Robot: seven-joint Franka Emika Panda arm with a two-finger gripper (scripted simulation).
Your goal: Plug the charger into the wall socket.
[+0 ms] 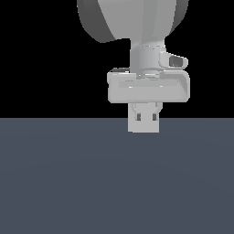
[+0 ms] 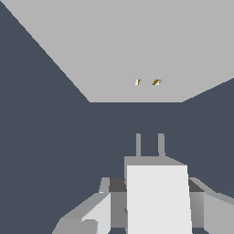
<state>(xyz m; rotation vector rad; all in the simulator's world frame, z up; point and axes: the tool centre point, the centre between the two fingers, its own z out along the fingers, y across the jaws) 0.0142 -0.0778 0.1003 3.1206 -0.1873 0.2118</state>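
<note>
My gripper [image 1: 144, 119] is shut on the charger [image 1: 143, 122], a light-grey block held above the floor. In the wrist view the charger [image 2: 157, 196] sits between my fingers [image 2: 98, 210], with two thin prongs [image 2: 138, 145] sticking out of its far end. The wall socket [image 2: 128, 41] is a large flat light-grey plate ahead of the prongs, with two small yellowish dots [image 2: 146, 82] on it. The prongs point toward the plate and stand roughly in line with the dots. A gap of floor shows between the prong tips and the plate. The socket shows in the exterior view just below the hand.
A plain dark blue-grey floor [image 1: 68, 183] fills the lower half of the exterior view, with black background above it. The arm's large grey body [image 1: 132, 18] hangs over the hand. No other objects show.
</note>
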